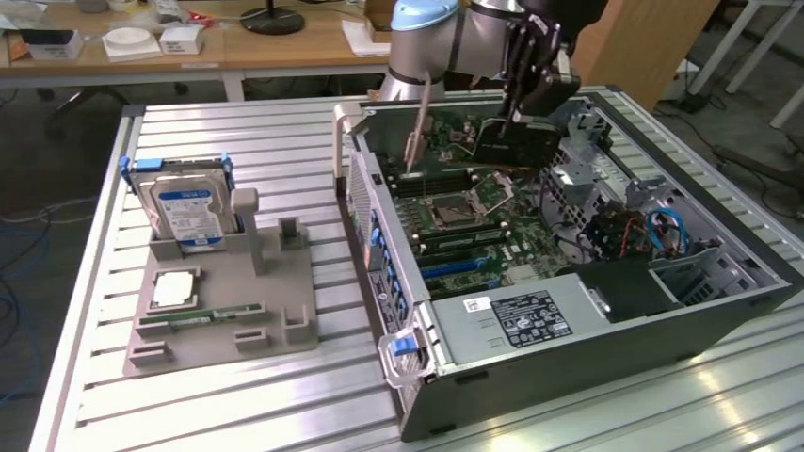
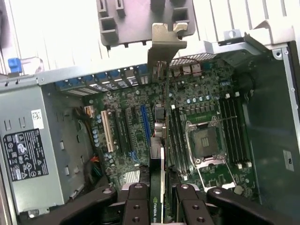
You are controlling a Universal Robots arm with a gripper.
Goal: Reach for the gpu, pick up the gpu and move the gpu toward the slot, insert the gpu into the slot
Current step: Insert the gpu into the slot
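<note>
Now you are clamping the gpu [image 1: 513, 143] upright in the narrowed hand [image 2: 159, 206], seemingly so its lower edge is facing the slot [image 2: 145, 123] on the motherboard [image 1: 490, 226] below

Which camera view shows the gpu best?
The exterior view: the gpu shows its dark flat face, held in the gripper over the motherboard. The wrist view shows it edge-on, with its silver bracket.

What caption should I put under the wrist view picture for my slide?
The gripper holds the gpu edge-on above the green motherboard inside the open case.
</note>
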